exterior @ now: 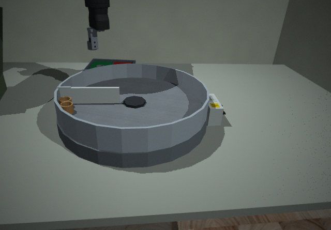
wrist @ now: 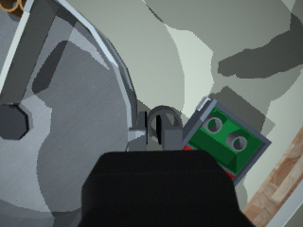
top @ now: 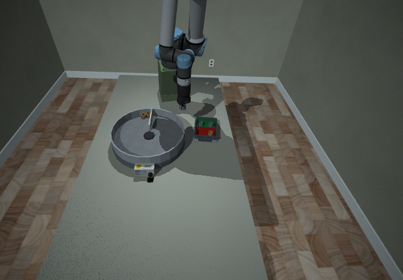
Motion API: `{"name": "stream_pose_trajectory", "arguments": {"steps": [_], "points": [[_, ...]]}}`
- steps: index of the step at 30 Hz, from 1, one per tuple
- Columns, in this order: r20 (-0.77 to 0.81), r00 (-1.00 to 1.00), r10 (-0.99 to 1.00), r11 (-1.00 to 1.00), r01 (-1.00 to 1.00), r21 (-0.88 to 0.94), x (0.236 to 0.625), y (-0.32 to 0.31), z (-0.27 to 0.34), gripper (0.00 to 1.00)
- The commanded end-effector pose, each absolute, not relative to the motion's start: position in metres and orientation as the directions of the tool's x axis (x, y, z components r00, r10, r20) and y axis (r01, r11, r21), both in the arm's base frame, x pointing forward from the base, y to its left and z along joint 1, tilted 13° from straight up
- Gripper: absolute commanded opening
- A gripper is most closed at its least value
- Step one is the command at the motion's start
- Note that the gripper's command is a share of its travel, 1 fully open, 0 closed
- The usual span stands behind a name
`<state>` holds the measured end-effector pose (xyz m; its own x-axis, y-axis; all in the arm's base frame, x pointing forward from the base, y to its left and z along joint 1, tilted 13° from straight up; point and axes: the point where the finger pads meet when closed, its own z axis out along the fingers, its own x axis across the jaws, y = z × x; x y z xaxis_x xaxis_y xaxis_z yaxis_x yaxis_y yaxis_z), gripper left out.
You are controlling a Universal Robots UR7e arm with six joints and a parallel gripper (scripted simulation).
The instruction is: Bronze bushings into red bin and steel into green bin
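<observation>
My gripper (top: 182, 107) (exterior: 92, 45) (wrist: 151, 121) is shut on a grey steel bushing (wrist: 164, 108), one fingertip inside its bore, and holds it high between the turntable and the bins. The turntable (top: 130, 140) (exterior: 149, 115) (wrist: 85, 123) carries two upright bronze bushings, one (top: 143, 116) (exterior: 67, 108) beside the other (top: 148, 114) (exterior: 65, 98), at its rim. The green bin (top: 205, 126) (wrist: 215, 150) holds two steel bushings, one (top: 200, 123) (wrist: 214, 130) left of the other (top: 210, 124) (wrist: 238, 148). The red bin (top: 201, 131) (exterior: 121, 63) holds one bronze bushing (top: 210, 133).
A pale upright divider (top: 150, 121) (exterior: 93, 95) stands across the turntable from near its dark hub (top: 148, 135) (exterior: 134, 102) (wrist: 13, 122) to its raised wall, beside the bronze bushings. A white box (top: 144, 170) (exterior: 215, 115) sits at the turntable's front. The arm's green pedestal (top: 167, 83) stands behind.
</observation>
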<state>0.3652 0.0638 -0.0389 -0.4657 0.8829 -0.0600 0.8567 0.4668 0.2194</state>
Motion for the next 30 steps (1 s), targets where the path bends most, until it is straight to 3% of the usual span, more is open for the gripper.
{"name": "stream_pose_trajectory", "arguments": {"steps": [1, 12, 17, 22, 30], "points": [[-0.045, -0.367, 0.929, 0.367, 0.905, 0.216, 0.368, 0.092, -0.037, 0.0], [0.016, -0.103, 0.995, 0.097, 0.971, 0.22, 0.372, 0.166, -0.033, 0.0], [0.016, -0.103, 0.995, 0.097, 0.971, 0.22, 0.372, 0.166, -0.033, 0.0], [0.059, 0.088, 0.994, -0.098, 0.972, 0.213, 0.375, 0.218, -0.03, 0.0], [0.06, 0.091, 0.994, -0.102, 0.972, 0.213, 0.375, 0.219, -0.03, 0.0]]}}
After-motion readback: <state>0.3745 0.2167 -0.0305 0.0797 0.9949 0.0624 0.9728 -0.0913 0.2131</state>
